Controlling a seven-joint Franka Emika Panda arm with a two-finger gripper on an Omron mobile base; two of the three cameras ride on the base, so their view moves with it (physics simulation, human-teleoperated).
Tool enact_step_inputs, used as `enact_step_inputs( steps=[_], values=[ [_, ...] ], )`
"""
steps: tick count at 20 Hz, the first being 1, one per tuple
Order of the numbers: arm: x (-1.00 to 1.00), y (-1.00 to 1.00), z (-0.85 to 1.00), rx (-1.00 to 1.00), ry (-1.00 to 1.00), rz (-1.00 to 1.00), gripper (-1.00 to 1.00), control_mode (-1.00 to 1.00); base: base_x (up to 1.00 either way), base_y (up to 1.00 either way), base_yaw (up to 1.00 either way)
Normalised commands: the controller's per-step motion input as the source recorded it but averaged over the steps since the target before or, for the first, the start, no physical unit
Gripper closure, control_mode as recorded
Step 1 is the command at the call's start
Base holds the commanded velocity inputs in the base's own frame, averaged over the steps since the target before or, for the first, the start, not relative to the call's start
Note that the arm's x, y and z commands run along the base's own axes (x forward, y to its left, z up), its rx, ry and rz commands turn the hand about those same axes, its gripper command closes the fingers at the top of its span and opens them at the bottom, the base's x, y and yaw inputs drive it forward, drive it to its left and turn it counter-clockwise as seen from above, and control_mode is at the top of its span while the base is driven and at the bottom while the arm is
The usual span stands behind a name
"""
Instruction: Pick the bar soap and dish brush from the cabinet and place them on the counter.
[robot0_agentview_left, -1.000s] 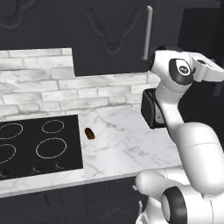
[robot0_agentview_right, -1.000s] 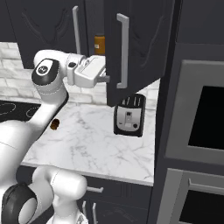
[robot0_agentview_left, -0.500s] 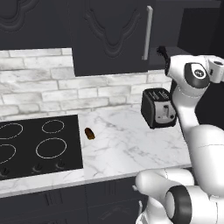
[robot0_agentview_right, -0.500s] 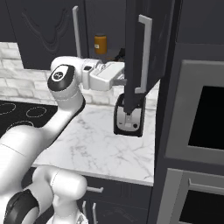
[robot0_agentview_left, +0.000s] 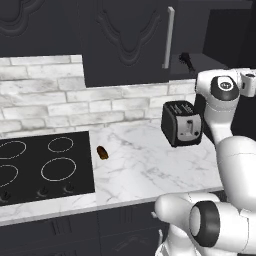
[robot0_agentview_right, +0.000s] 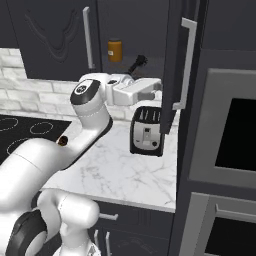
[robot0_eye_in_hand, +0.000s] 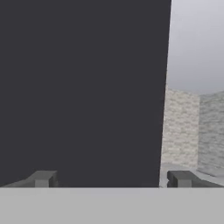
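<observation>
Our arm has swung right over the last second, from in front of the toaster to the edge of the open cabinet door, which has swung wider. In the hand view our fingers stand spread wide and grasp nothing, one either side of the dark door edge. With the door out, the shelf shows an amber jar and the brush just right of it, well above the surface. We cannot see the soap. A brown lump lies beside the cooktop. We judge the opening is about done, so the reach for the brush comes next.
</observation>
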Motion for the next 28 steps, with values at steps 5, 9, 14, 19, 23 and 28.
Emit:
enact_step_inputs(
  steps=[5,9,14,19,23,28],
  values=[
    [0.06,-0.17,-0.01,-0.01,0.06,-0.11,-1.0,-1.0,0.0,0.0,0.0],
    [-0.22,-0.01,0.09,0.01,0.05,-0.01,-1.0,-1.0,0.0,0.0,0.0],
    [-0.45,0.0,0.09,0.0,0.02,0.03,-1.0,-1.0,0.0,0.0,0.0],
    [-0.45,0.08,0.06,0.0,0.01,0.04,-1.0,-1.0,0.0,0.0,0.0],
    [-0.12,0.38,0.0,0.0,0.0,0.03,-1.0,-1.0,0.0,0.0,0.0],
    [-0.06,0.55,0.0,0.0,0.0,0.01,-1.0,-1.0,0.0,0.0,0.0]
  ],
)
